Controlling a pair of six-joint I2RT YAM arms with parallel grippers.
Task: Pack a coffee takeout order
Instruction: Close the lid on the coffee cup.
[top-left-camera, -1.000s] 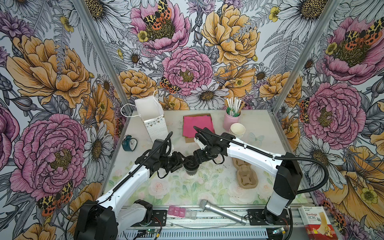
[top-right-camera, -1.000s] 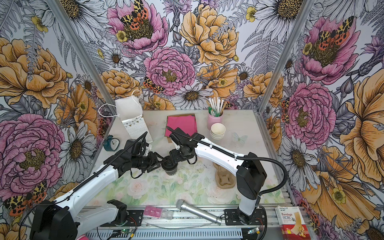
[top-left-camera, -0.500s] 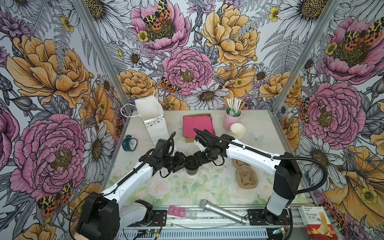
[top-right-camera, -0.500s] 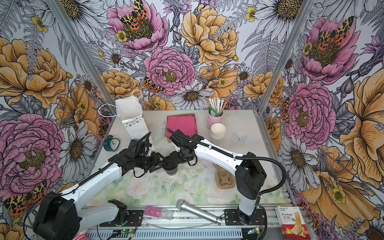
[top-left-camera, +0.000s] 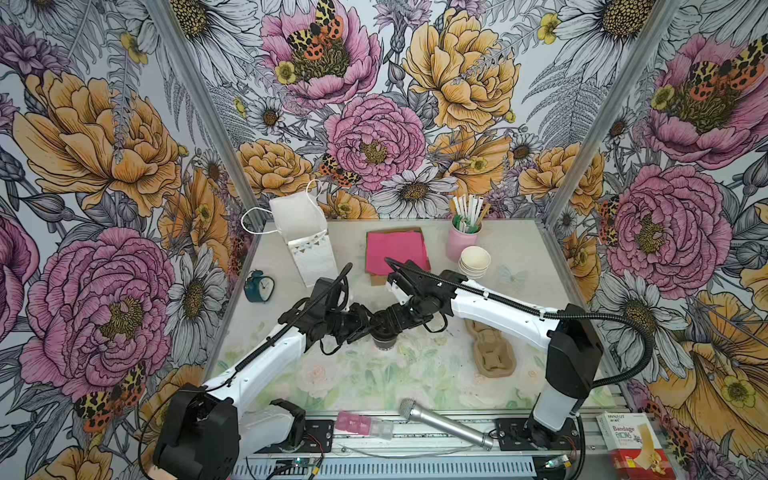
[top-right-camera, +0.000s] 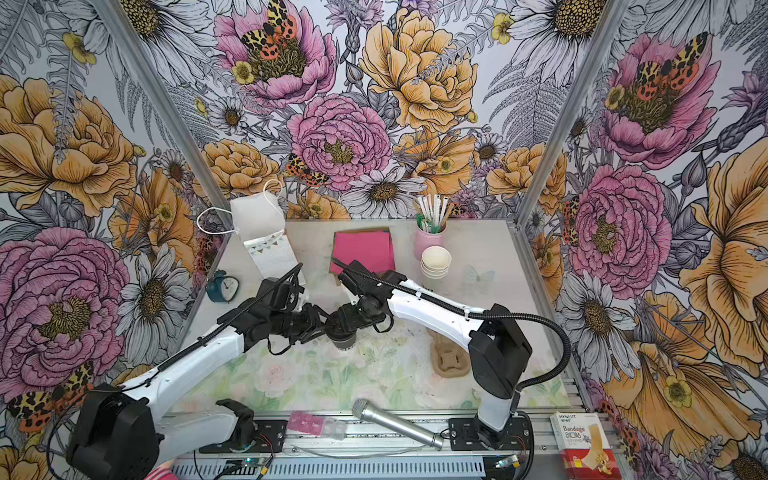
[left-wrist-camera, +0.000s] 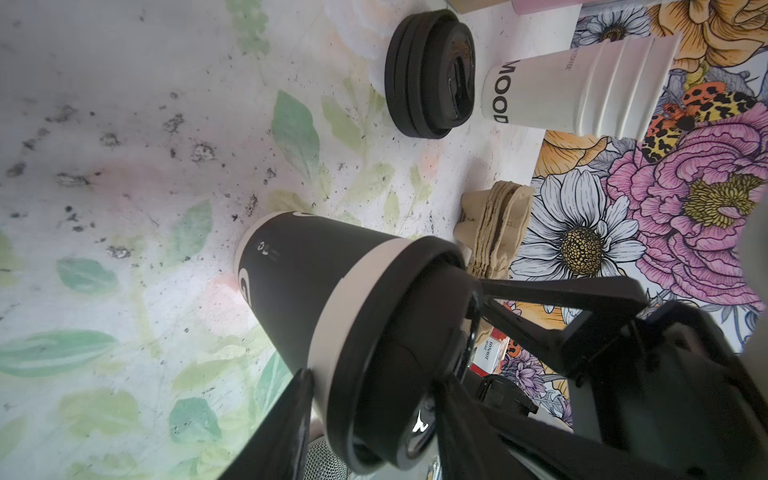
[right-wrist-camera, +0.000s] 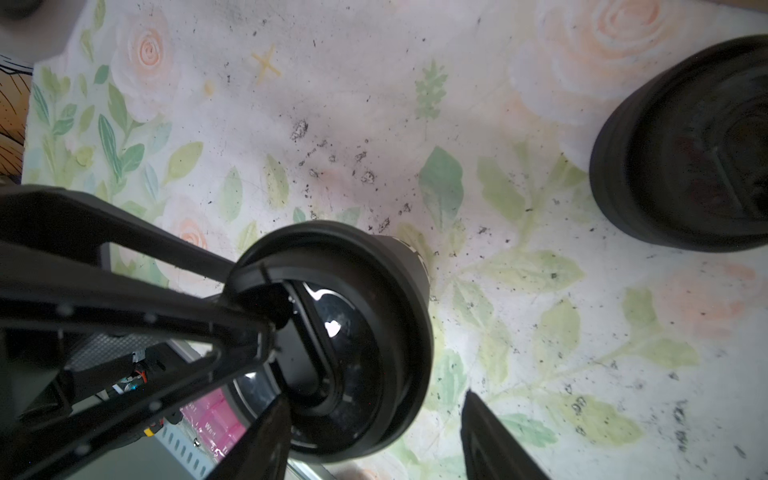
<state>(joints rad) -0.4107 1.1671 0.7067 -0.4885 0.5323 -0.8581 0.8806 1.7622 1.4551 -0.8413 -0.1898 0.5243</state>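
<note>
Left gripper (left-wrist-camera: 374, 380) and right gripper (right-wrist-camera: 376, 395) meet over the centre of the pale floral-print table (top-left-camera: 519, 257), jaws apart; whether the left clamps anything I cannot tell, the right grips nothing. Bright pink square paper napkin (top-left-camera: 397, 251) lies flat at the rear. Small black, white-banded paper cup (left-wrist-camera: 299, 282) stands upright between the grippers, round black plastic lid (right-wrist-camera: 386, 291) on it.

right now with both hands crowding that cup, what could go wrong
1. The left hand and right hand meet over the black lid. They look close enough to clash or jam against each other.
2. The dark cup stands free on the table. An off-centre push on the lid could tip it over or leave the lid sitting crooked.
</note>
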